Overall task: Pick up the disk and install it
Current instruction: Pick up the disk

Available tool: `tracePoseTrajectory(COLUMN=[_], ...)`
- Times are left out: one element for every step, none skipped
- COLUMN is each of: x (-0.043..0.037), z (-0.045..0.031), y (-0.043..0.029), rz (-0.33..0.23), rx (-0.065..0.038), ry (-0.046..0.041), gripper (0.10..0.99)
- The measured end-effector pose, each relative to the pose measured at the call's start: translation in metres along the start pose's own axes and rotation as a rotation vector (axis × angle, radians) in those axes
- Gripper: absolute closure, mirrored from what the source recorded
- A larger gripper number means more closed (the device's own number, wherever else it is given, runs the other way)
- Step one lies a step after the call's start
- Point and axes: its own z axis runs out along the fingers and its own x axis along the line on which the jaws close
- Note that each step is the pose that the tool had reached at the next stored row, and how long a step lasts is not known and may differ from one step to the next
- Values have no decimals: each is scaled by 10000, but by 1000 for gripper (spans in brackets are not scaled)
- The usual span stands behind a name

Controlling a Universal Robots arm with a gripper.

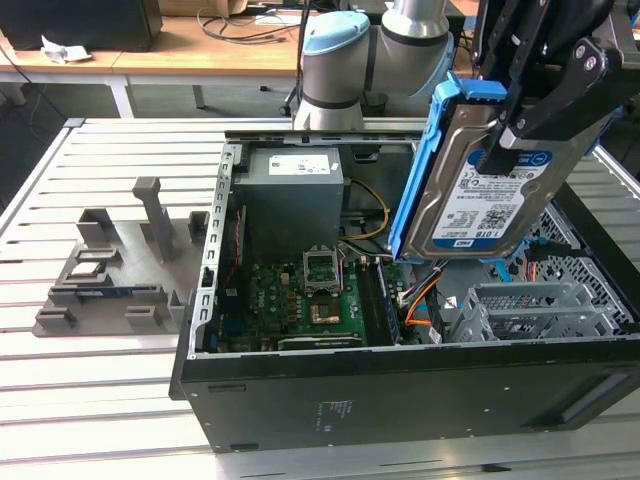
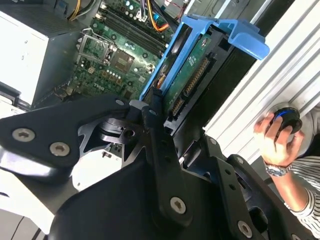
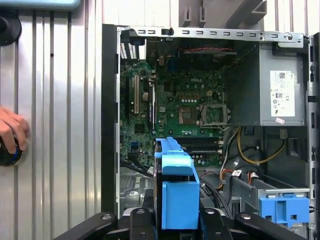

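**Step in hand: transport of the disk, held above the open case. It is not yet seated.**

1. The slatted table [image 1: 100, 400] carries everything. The grey fixture [image 1: 110, 270] on it stands well apart from the gripper.
2. The computer case [image 1: 400, 400] lies open directly below the gripper.
3. Inside the case, the grey power supply box [image 1: 290, 200] and the motherboard [image 1: 310, 300] lie below the gripper and off to one side.
4. The metal drive cage [image 1: 540, 310] sits closest beneath the gripper. A bare blue bracket [image 3: 283, 210] rests at this cage.
5. The disk [image 1: 480, 200] hangs from the gripper, clear of the case. It is tilted steeply, with the label facing outward and its blue rails around it.
6. The gripper [image 1: 512, 140] is pressed onto the disk at its upper end, one finger on each face.
7. A person's hand [image 3: 12, 132] rests on a round black control [image 3: 9, 154] on the table, well apart from the gripper.

**Requirement, as judged:** seating calls for the rails to be squared with the cage slot. The orange cables [image 1: 420, 300] just beside the cage could snag the lower edge.
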Motion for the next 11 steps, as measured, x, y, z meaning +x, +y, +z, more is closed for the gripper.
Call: tracePoseTrajectory(x=[0,0,0,-1,-1,-1,-1,-1,-2,-2,-2], z=[2,4,6,8,10,11,13,14,16,18,19], y=[-25,-44,-123,-182,-219,-249,-281,-311,-353,-382,-436], rz=[-14,-23,-61,-82,-95,-104,-113,-122,-135,-144,-158], rx=[0,-1,-3,-6,-7,-8,-9,-10,-12,-13,-15], ry=[-1,-2,1,3,3,3,3,5,5,4,7], gripper=[722,722,722,722,722,722,722,722,722,722,722])
